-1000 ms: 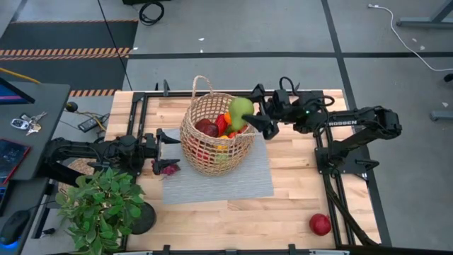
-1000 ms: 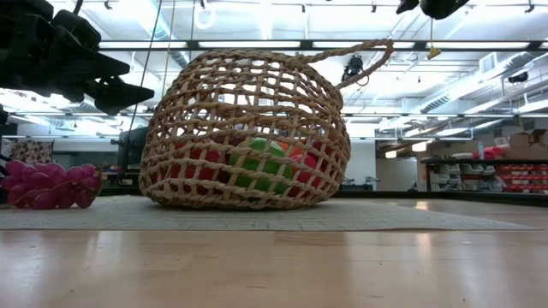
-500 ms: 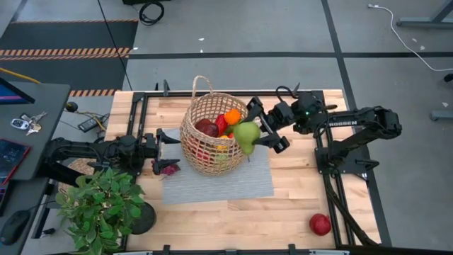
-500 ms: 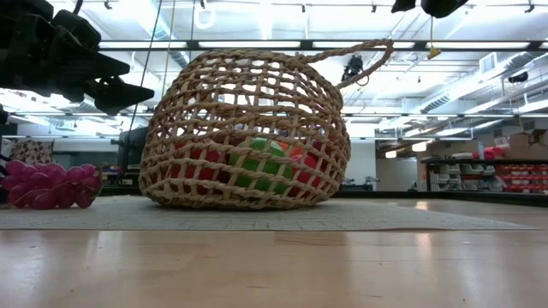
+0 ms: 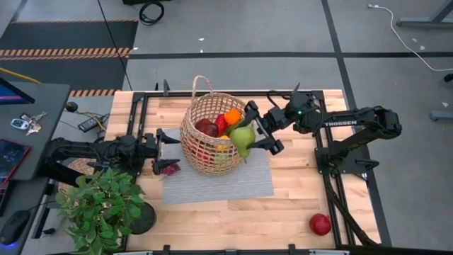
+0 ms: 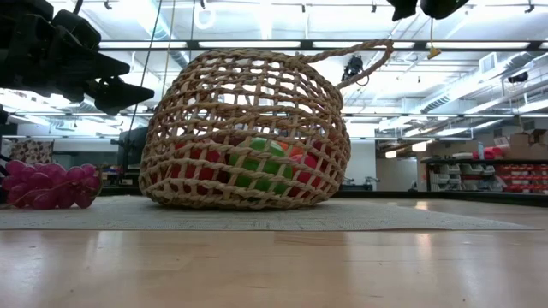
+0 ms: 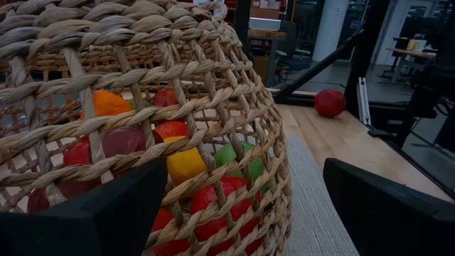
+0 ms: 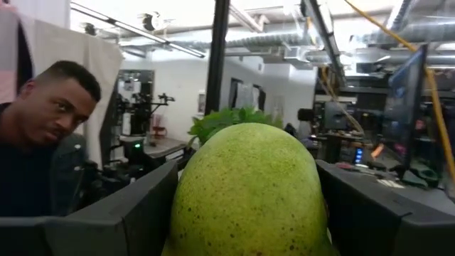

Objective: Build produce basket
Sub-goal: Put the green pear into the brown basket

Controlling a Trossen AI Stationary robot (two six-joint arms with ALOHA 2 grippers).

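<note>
The round wicker basket (image 5: 210, 136) stands on a grey mat (image 5: 219, 178) and holds several toy fruits and vegetables (image 5: 221, 125). It also shows in the low view (image 6: 248, 128) and the left wrist view (image 7: 142, 92). My right gripper (image 5: 253, 133) is shut on a green pear (image 5: 244, 139) over the basket's right rim. My left gripper (image 5: 168, 147) is open and empty at the basket's left side, above a purple grape bunch (image 5: 168, 168) that lies on the mat's left edge. My right gripper pinches the green pear's two sides (image 8: 245, 192) between its two fingers (image 8: 135, 206). The fingers come from the table's right side. The pear is lifted clear, above the basket's right rim.
A red apple (image 5: 320, 224) lies near the table's near right corner and shows far off in the left wrist view (image 7: 330, 103). A green potted plant (image 5: 99, 204) stands at the near left. A person (image 8: 43, 149) shows beyond the table in the right wrist view.
My right gripper has carried the pear from the basket's far right rim toward the table's near edge, turning as it went. The pear now hangs over the basket's right rim. The left arm has kept still.
</note>
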